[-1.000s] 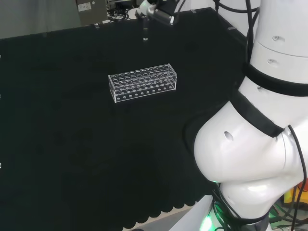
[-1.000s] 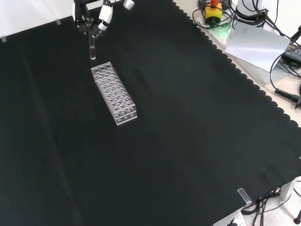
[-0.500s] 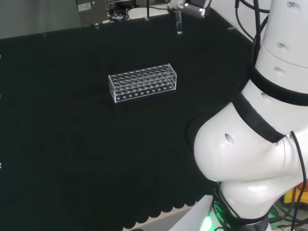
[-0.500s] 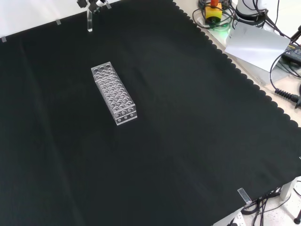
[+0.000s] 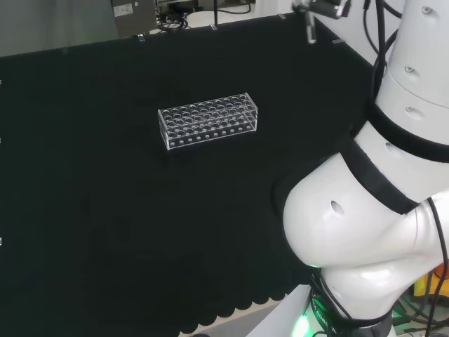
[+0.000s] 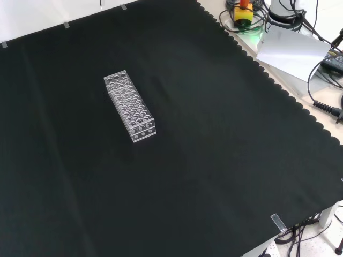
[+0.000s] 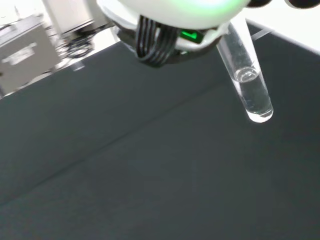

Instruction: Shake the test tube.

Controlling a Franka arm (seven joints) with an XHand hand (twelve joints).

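— Where is the test tube (image 5: pixel 309 29)?

— Up in the air, at the far edge of the bench. In the head view it hangs near the top of the picture, to the right of the rack (image 5: pixel 208 119) and well apart from it. It touches neither the rack nor the black cloth (image 5: pixel 105 210).

— And the hand (image 5: pixel 325 6)?

— It has the tube by its upper end, fingers closed round it, with the rounded bottom pointing down. The fingers themselves sit right at the picture's edge there, so I can't say how they wrap it, just that the tube hangs from them.

— Anything in the tube?

— Yes. The wrist view has the test tube (image 7: pixel 248 80) close up, and a little clear liquid sits in its lower part, down to the round end. A blurred white part of the hand (image 7: pixel 170 12) with a bundle of black cables shows just beside its upper end, and plain cloth lies behind it.

— The rack?

— 1 clear rack (image 6: pixel 130 107) full of round holes, lying flat on the cloth (image 6: pixel 214 160). In the front view it stands left of the middle, its long side running away from the camera.

— And that big white shape on the right of the head view?

— That's the arm's own links (image 5: pixel 365 210), nearer the camera than the hand.
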